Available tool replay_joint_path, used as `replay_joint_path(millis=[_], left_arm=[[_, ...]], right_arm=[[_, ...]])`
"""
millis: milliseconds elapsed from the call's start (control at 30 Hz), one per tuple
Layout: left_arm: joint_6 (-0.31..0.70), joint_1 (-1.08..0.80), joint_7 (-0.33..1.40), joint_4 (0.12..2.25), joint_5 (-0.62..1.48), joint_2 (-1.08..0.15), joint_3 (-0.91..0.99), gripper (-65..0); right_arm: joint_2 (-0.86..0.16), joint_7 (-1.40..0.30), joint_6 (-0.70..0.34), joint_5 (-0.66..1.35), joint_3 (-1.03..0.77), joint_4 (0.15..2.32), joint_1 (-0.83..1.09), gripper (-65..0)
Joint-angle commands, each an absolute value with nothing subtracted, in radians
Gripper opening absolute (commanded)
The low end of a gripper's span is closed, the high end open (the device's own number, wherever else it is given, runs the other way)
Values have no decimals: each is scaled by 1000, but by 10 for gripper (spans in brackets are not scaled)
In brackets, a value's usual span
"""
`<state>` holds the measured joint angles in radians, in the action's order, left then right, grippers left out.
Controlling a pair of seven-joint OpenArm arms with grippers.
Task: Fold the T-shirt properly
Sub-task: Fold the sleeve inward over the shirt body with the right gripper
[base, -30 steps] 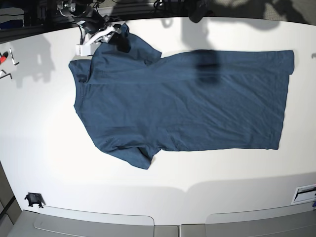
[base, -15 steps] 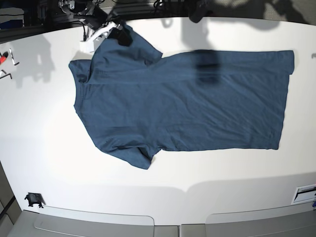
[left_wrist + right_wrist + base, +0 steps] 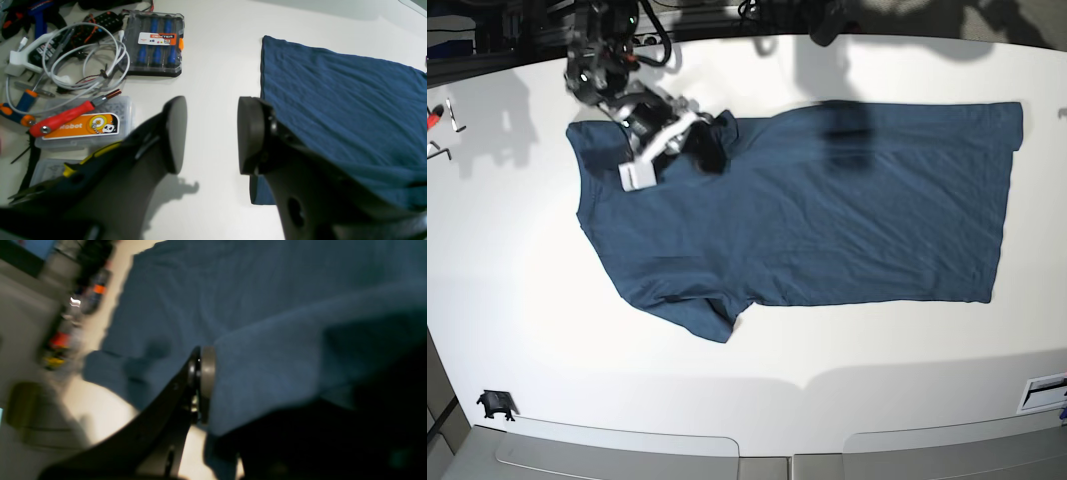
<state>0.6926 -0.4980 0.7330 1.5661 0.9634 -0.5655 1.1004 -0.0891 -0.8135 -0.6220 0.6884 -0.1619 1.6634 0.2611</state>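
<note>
The dark teal-blue T-shirt lies flat on the white table, neck to the left and hem to the right. My right gripper is over its upper left part, shut on the far sleeve, which is drawn in over the chest. In the right wrist view one finger presses against a fold of shirt cloth that hides the other finger. My left gripper hangs open above bare table, just right of the shirt's hem edge, nothing between its pads.
Right of my left gripper lie a clear screwdriver case, a coiled white cable, a red-handled screwdriver and a plastic box with an orange label. Small tools sit at the table's left edge.
My right gripper has shut on the far sleeve and carried it from the table's back edge down and right onto the shirt's chest. The left gripper has not changed.
</note>
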Motion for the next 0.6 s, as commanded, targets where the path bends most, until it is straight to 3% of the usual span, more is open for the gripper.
replay_joint_path(millis=[0, 200, 300, 367, 567], left_arm=[[698, -502, 709, 1579, 985, -591, 1112, -420], [698, -501, 709, 1579, 984, -591, 1112, -420], [698, -501, 709, 1579, 985, -591, 1112, -420], [698, -501, 709, 1579, 985, -591, 1112, -420], [698, -502, 709, 1579, 985, -591, 1112, -420]], right_arm=[[-94, -769, -632, 666, -142, 1683, 231, -650], [-94, -668, -624, 417, -62, 1682, 157, -650], [-94, -606, -592, 359, -59, 1682, 155, -491], [-94, -580, -552, 319, -59, 1682, 155, -419], [-94, -543, -496, 261, -60, 1682, 149, -410]])
